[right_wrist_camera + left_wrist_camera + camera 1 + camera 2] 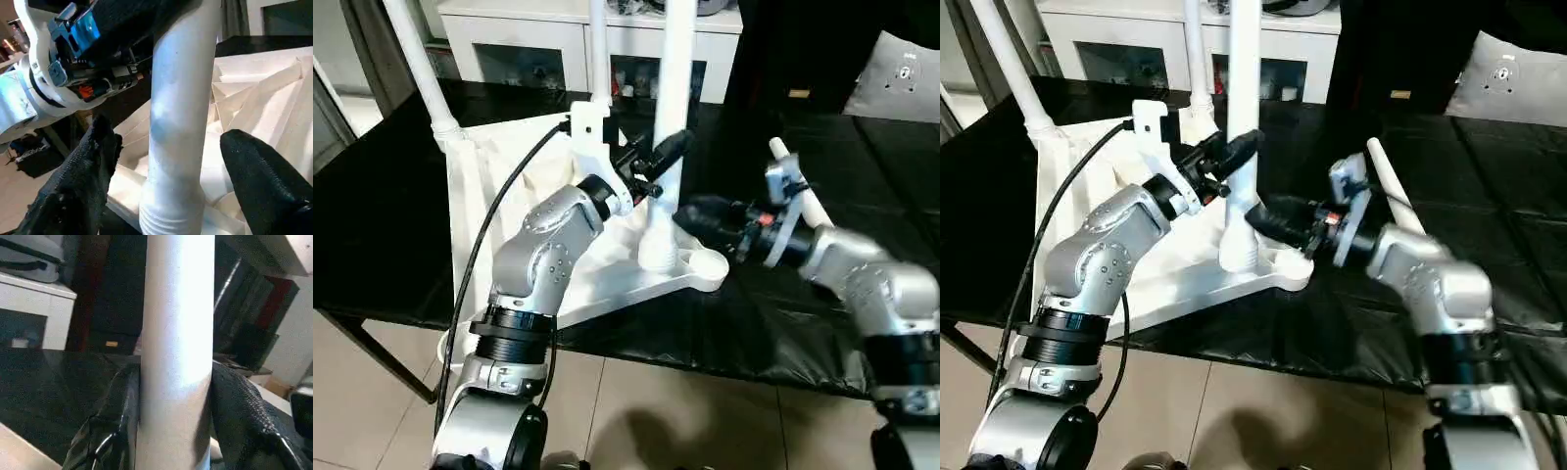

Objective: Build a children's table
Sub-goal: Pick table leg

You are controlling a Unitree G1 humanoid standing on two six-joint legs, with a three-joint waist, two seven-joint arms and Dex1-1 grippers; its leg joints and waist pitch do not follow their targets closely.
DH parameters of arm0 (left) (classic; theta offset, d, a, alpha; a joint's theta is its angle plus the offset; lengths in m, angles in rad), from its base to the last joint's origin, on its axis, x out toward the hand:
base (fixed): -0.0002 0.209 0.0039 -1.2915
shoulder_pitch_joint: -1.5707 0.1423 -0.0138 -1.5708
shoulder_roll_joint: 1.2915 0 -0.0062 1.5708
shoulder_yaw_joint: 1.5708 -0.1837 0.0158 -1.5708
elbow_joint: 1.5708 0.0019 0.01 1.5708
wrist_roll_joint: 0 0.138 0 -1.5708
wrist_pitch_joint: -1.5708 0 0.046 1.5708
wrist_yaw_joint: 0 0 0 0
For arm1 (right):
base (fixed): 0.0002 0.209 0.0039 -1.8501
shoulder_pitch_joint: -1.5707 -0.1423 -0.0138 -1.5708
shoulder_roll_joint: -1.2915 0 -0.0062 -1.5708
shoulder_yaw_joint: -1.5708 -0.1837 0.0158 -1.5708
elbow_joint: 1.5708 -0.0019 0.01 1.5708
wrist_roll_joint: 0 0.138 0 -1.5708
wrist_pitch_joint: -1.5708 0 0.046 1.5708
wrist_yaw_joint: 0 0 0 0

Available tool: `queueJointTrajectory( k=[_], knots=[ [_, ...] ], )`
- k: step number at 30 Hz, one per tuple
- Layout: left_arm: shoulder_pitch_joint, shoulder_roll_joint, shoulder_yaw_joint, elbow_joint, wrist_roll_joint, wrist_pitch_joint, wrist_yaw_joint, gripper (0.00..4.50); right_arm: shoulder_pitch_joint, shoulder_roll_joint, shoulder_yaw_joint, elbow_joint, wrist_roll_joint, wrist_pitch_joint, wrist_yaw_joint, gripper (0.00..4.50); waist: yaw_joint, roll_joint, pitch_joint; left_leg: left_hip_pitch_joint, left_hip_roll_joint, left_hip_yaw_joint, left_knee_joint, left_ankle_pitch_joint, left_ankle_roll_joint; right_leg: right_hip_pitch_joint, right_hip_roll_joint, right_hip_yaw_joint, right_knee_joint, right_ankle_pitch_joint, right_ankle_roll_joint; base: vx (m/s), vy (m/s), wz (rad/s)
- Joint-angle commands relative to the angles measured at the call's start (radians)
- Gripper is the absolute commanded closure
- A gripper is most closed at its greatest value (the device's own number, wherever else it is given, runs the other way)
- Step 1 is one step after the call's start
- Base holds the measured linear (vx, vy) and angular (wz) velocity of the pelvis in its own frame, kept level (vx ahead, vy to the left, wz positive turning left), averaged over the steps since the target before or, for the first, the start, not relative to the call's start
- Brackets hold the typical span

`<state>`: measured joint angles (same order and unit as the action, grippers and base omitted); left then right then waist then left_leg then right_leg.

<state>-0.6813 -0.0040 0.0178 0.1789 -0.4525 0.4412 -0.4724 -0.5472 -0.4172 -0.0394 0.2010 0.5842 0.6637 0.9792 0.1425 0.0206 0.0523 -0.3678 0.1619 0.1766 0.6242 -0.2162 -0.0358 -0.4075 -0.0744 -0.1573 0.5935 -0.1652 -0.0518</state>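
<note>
My left claw clamps the upright leg while my right claw stands apart around its base, so I fear it tilting in its socket.

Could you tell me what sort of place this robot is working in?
Probably an indoor room set up as a workspace: a black-covered worktable on a tiled floor, with a white cabinet behind it and the upturned table top being fitted with a leg.
</note>
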Motion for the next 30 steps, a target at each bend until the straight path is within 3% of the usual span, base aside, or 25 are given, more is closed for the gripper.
queueJointTrajectory(
  k=[1, 15, 20, 21, 24, 26, 30],
  knots=[
    [-0.023, 0.010, -0.024, -0.029, -0.021, 0.009, -0.038, 2.68, -0.013, -0.015, 0.010, -0.003, 0.006, 0.020, 0.024, 0.91, 0.002, -0.020, -0.082, 0.000, 0.072, -0.032, -0.060, 0.007, 0.111, 0.074, -0.099, 0.074, -0.077, -0.266, -0.051, 0.000, 0.000, 0.00],
    [-0.005, 0.002, -0.070, -0.094, -0.043, 0.019, -0.120, 2.68, -0.034, 0.000, 0.050, 0.017, -0.016, 0.041, 0.035, 0.91, 0.001, -0.021, -0.081, 0.000, 0.077, -0.032, -0.060, 0.007, 0.107, 0.072, -0.102, 0.076, -0.076, -0.270, -0.063, 0.000, 0.000, 0.00],
    [0.000, -0.002, -0.086, -0.109, -0.046, 0.016, -0.145, 2.68, -0.038, 0.014, 0.053, 0.031, -0.021, 0.037, 0.020, 0.91, 0.000, -0.021, -0.079, 0.001, 0.075, -0.031, -0.062, -0.006, 0.096, 0.073, -0.100, 0.075, -0.081, -0.298, -0.047, 0.000, 0.000, 0.00],
    [0.003, -0.002, -0.090, -0.113, -0.045, 0.015, -0.150, 2.68, -0.039, 0.016, 0.051, 0.031, -0.018, 0.039, 0.018, 1.19, 0.000, -0.021, -0.080, 0.001, 0.074, -0.031, -0.062, -0.003, 0.095, 0.073, -0.100, 0.075, -0.080, -0.295, -0.045, 0.000, 0.000, 0.00],
    [0.009, -0.001, -0.099, -0.119, -0.038, 0.014, -0.154, 2.68, -0.037, 0.015, 0.052, 0.025, -0.009, 0.046, 0.024, 1.26, 0.000, -0.022, -0.081, 0.000, 0.075, -0.032, -0.061, 0.003, 0.097, 0.074, -0.101, 0.076, -0.078, -0.283, -0.048, 0.000, 0.000, 0.00],
    [0.011, 0.000, -0.103, -0.119, -0.033, 0.011, -0.155, 2.68, -0.034, 0.013, 0.053, 0.018, -0.005, 0.050, 0.030, 1.61, 0.000, -0.021, -0.081, 0.000, 0.076, -0.032, -0.061, 0.006, 0.100, 0.074, -0.101, 0.076, -0.077, -0.277, -0.049, 0.000, 0.000, 0.00],
    [0.012, 0.000, -0.104, -0.118, -0.030, 0.010, -0.157, 2.68, -0.031, 0.013, 0.054, 0.019, -0.010, 0.053, 0.035, 1.90, -0.001, -0.021, -0.080, 0.001, 0.074, -0.031, -0.061, -0.004, 0.097, 0.073, -0.100, 0.075, -0.081, -0.294, -0.045, 0.000, 0.000, 0.00]
  ],
)
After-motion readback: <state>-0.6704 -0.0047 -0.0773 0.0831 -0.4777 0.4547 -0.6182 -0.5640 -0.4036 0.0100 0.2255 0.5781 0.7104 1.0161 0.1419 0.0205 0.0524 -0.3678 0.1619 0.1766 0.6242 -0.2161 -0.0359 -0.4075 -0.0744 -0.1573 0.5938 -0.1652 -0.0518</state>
